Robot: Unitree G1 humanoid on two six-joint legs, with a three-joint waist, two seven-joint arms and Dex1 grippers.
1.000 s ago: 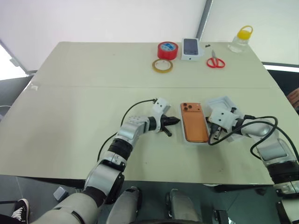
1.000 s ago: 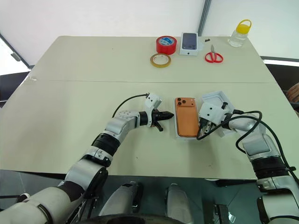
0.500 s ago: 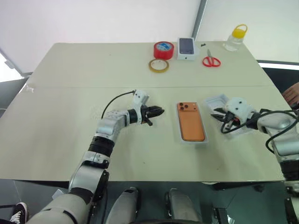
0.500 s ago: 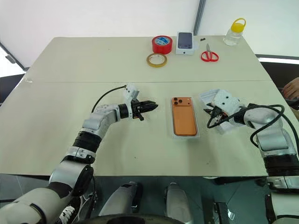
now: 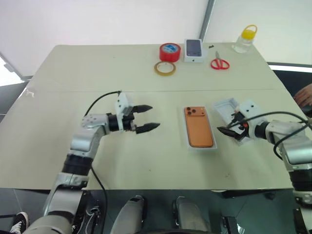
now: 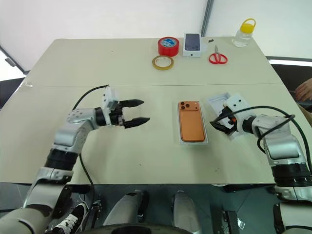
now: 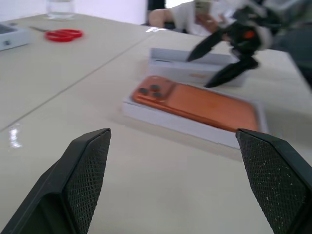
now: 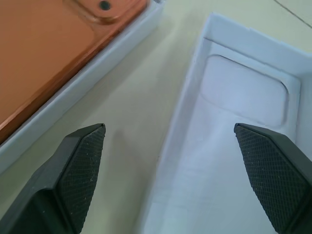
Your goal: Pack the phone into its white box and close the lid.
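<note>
Both pincers (image 5: 147, 117) (image 5: 229, 133) drew back, fingers spread; phone (image 5: 199, 126) lies boxed between them.

Bright even daylight, soft shadows; left wrist view background blurred.

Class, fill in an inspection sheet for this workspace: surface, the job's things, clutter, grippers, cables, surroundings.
Surface: pale table, seam across it.
Job's things: orange phone face down in white box; lid lying open side up to its right, not on.
Clutter: red tape roll, clear tape ring, small phone box, scissors, yellow-capped jar along far edge.
Grippers: left gripper open, holding nothing; right gripper open over the lid.
Cables: black, on both arms.
Surroundings: person's hand at right edge.
</note>
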